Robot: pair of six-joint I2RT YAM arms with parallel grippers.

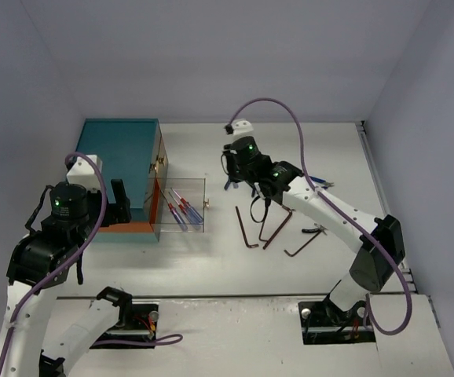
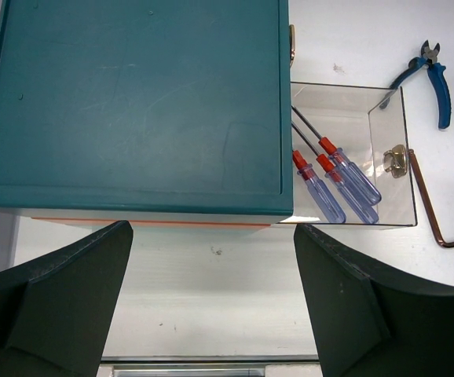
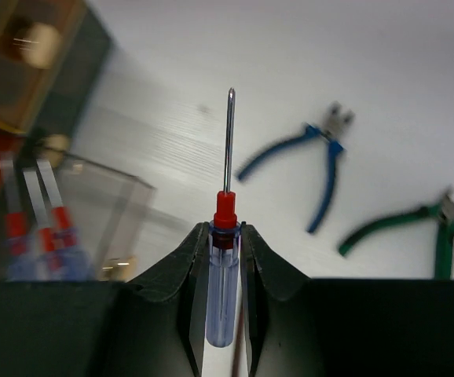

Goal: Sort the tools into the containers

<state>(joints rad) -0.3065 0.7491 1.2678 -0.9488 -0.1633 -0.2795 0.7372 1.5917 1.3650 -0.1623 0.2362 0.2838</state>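
Observation:
My right gripper [image 3: 225, 232] is shut on a screwdriver [image 3: 224, 275] with a clear blue handle and red collar, its shaft pointing away from the wrist. In the top view this gripper [image 1: 236, 174] is right of the drawer, above the blue pliers [image 1: 228, 184]. The teal chest [image 1: 117, 157] has its clear bottom drawer [image 1: 203, 206] pulled out to the right, with three screwdrivers [image 2: 337, 177] inside. My left gripper [image 2: 211, 298] is open and empty, over bare table in front of the chest. Blue pliers [image 3: 321, 165] and green pliers [image 3: 400, 224] lie on the table.
Four dark hex keys [image 1: 247, 228] [image 1: 278, 228] [image 1: 302, 243] lie right of the drawer, with a small dark tool [image 1: 317, 229] beside them. A closed upper drawer shows a brass knob [image 2: 292, 45]. Grey walls close in the table at the back and sides.

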